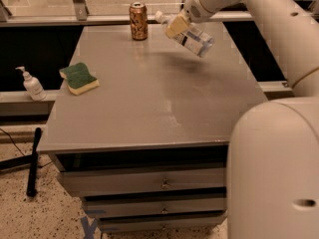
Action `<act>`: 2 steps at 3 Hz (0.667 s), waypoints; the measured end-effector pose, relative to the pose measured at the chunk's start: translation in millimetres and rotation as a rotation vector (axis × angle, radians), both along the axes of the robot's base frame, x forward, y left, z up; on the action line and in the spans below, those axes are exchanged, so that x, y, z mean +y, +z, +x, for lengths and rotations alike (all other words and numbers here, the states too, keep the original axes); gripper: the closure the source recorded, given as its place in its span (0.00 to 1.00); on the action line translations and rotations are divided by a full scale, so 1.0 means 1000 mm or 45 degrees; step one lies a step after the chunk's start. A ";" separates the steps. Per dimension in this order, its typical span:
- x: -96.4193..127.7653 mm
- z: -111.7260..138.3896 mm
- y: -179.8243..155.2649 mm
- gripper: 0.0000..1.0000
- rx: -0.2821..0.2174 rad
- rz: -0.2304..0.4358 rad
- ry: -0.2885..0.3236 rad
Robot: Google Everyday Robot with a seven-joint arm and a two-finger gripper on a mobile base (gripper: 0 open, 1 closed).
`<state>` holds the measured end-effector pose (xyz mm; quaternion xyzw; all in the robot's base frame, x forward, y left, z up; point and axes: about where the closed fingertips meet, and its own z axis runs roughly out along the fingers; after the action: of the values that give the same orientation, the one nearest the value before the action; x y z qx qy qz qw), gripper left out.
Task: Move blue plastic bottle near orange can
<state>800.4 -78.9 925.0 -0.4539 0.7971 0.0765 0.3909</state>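
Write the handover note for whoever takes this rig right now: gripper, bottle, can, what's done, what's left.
Gripper: over the far right part of the table, jaws shut on the bottle near its cap end.
Bottle: held off the table, tilted, cap end pointing toward the can, to the can's right and apart from it.
Can: upright at the far edge of the table, untouched.
Done: bottle grasped and lifted.
Left: probably bring it a little closer to the can, set it down, open the jaws and back away without knocking the can.
Sponge at the left edge is out of the way.
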 end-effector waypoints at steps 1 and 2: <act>0.012 0.039 0.034 1.00 -0.120 0.088 -0.062; 0.010 0.060 0.062 1.00 -0.241 0.220 -0.117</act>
<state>860.3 -69.1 987.1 -0.3867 0.7669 0.0838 0.5052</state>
